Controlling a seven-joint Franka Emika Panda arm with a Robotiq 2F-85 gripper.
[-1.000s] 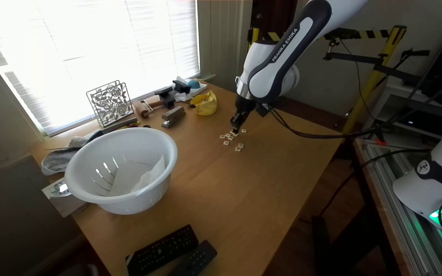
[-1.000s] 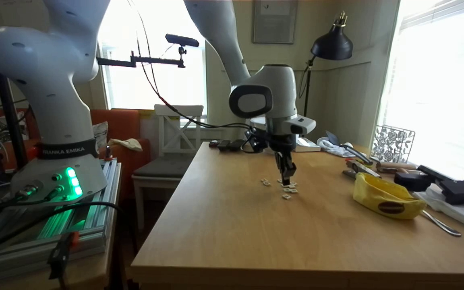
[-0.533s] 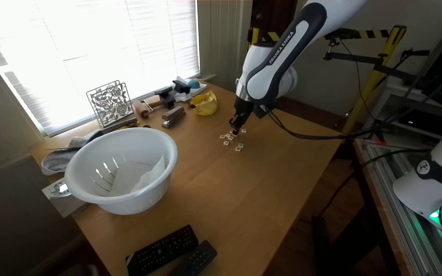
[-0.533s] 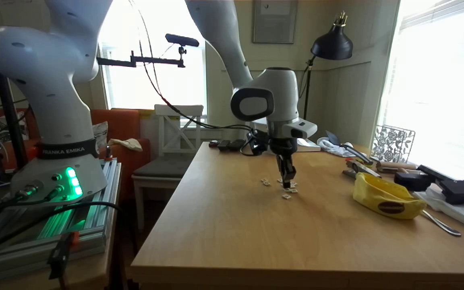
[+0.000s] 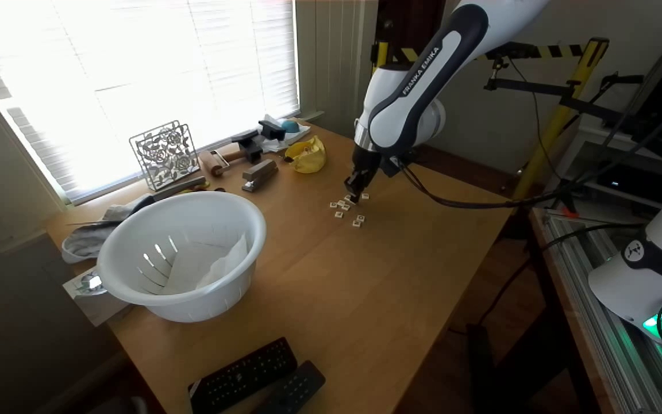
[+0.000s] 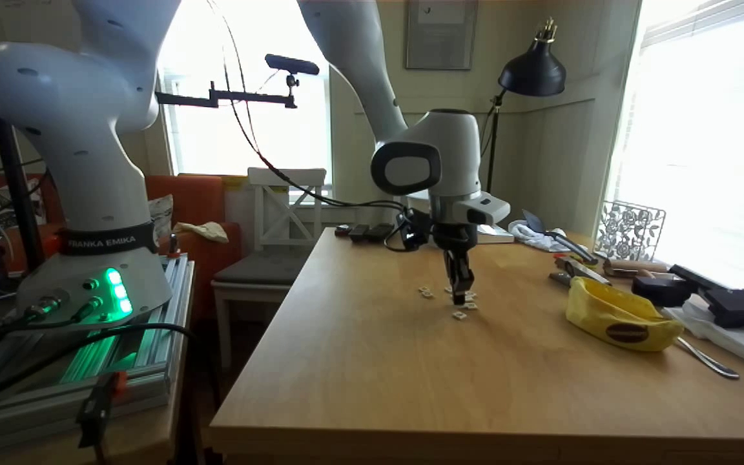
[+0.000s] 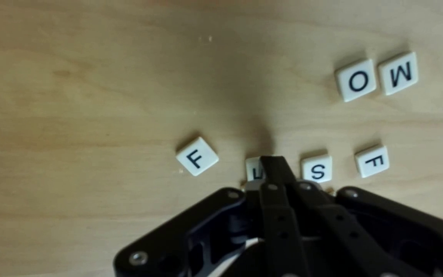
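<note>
Letter tiles (image 5: 338,214) lie on the table (image 5: 331,299), close around the tip of the gripper (image 6: 460,298). That table is biggest, flat and wooden. A round white bowl (image 5: 201,307) comes next. It sits well away from the tiles. Then there is the gripper, pointing down, its two fingers pressed tight together. Smallest are the tiles, white with black letters. In the wrist view, an O tile (image 7: 357,80) and an M tile (image 7: 398,73) sit side by side. One F tile (image 7: 197,156) is off to the left, and an S tile (image 7: 317,169) is just beside the fingers. Another tile (image 7: 252,169) peeks out from behind a finger; I can't tell its letter or if they touch.
</note>
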